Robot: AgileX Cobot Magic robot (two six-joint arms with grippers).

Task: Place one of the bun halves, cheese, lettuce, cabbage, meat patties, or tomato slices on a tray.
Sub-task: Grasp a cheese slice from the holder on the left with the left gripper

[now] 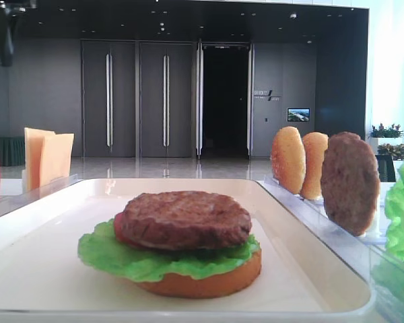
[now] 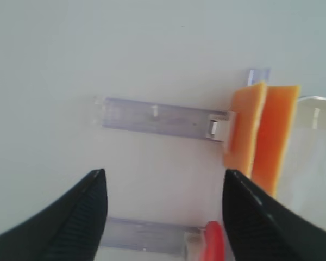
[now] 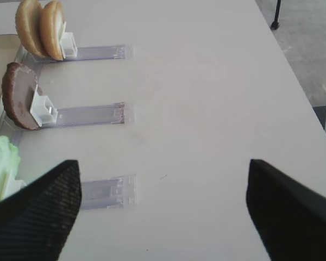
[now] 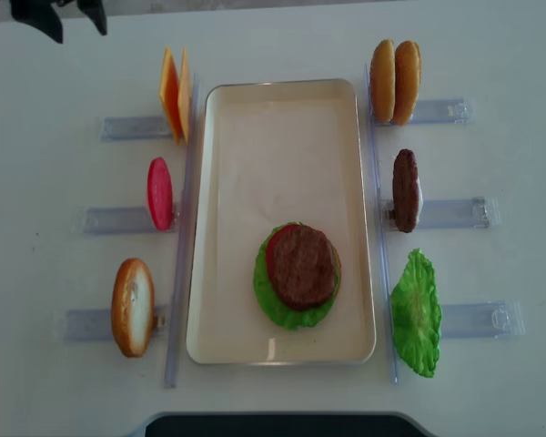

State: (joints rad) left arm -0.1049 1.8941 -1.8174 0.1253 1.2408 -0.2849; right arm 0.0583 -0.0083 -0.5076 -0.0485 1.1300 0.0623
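On the near half of the large cream-white rectangular tray sits a stack: round golden-orange bun half at the bottom, bright green ruffled lettuce leaf on it, a red tomato slice showing at the left edge, and a thick dark-brown grainy meat patty on top. The far half of the tray is bare.

Left of the tray, on the white table, clear plastic holder racks carry, from far to near, two thin square orange-yellow cheese slices on edge, one red tomato disc on edge, and one bun half on edge.

Right of the tray, far to near: two bun halves upright side by side, one brown patty upright, and a green lettuce piece.

My left gripper hangs over the table with its black fingers spread wide, nothing between them; the cheese slices stand just beyond, apart from the fingers.

My right gripper also has its fingers spread wide and holds nothing, hovering off to the right of the clear racks.
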